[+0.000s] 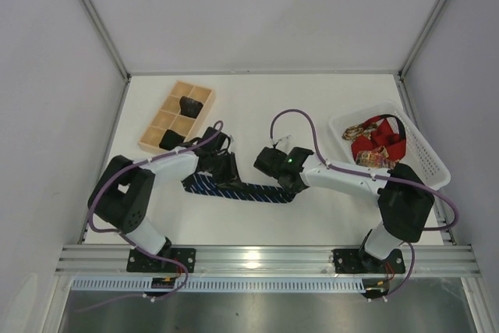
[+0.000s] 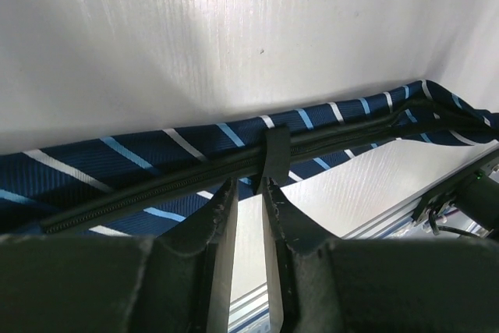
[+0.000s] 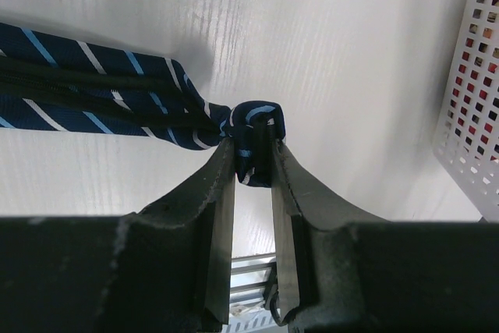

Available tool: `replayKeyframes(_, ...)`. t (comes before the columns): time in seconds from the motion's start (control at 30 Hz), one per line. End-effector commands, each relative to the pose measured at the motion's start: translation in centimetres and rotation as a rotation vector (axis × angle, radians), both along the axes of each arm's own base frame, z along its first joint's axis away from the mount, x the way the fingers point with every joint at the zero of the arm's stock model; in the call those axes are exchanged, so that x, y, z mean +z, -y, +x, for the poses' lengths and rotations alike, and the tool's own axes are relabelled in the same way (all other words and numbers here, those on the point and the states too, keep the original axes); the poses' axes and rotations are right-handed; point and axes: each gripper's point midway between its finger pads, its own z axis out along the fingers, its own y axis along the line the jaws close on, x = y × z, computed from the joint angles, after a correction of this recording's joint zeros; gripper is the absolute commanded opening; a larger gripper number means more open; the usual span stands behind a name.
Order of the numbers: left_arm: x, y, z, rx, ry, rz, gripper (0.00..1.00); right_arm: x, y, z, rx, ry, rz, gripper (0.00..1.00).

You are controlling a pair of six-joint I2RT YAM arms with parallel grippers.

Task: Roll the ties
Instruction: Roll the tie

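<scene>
Tie (image 1: pixel 242 190), navy striped, flat on tabletop (image 1: pixel 312 107), long axis left-to-right between both arms. Right fingers (image 3: pixel 218 193) pinching its bunched end; left fingers (image 2: pixel 222 216) narrow, just by its keeper loop farther left. Likely calls for rolling leftward.

The white table (image 1: pixel 257 107) carries a navy tie (image 1: pixel 242 190) stretched from the left gripper's (image 2: pixel 248 185) jaws to the right gripper's (image 3: pixel 253 154). A wooden tray (image 1: pixel 158 115) sits beyond the left jaws, and a white basket (image 1: pixel 425 150) sits right of the right jaws.
</scene>
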Motion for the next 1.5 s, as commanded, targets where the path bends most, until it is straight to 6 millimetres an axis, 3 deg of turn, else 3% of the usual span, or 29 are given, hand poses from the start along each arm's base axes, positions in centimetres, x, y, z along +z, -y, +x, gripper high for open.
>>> replayKeyframes(0.0,0.2,1.3,0.7,-0.009,0.016,-0.042,0.23,1.3,0.2,0.8,-0.006,0.052,0.005,0.02)
replayKeyframes(0.23,-1.3,1.8,-0.1,-0.025,-0.018,-0.032,0.22,1.2,-2.6,1.4,0.040,0.026,0.003,0.07)
replayKeyframes(0.5,-1.6,1.7,-0.1,-0.017,-0.020,-0.025,0.22,0.6,-6.3,1.3,0.111,-0.002,-0.006,0.09)
replayKeyframes(0.6,-1.6,1.4,-0.1,-0.016,-0.023,-0.009,0.22,0.2,-6.6,1.3,0.116,-0.011,-0.029,0.09)
replayKeyframes(0.8,-0.6,1.1,-0.3,-0.033,-0.003,-0.003,0.22,1.5,-4.8,1.4,0.091,0.042,-0.047,0.09)
replayKeyframes(1.0,1.4,1.8,-0.2,-0.065,0.016,-0.049,0.24,2.0,-1.6,1.6,0.072,0.089,-0.129,0.10)
replayKeyframes(1.27,5.4,5.8,0.0,-0.140,0.006,-0.235,0.15,2.8,-0.5,2.1,0.048,0.127,-0.142,0.10)
replayKeyframes(1.43,5.9,9.3,-0.7,-0.202,-0.031,-0.315,0.12,2.7,-0.7,2.4,0.047,0.131,-0.144,0.11)
replayKeyframes(1.47,5.1,9.7,-0.8,-0.210,-0.056,-0.308,0.12,2.6,-0.7,2.4,0.049,0.131,-0.145,0.11)
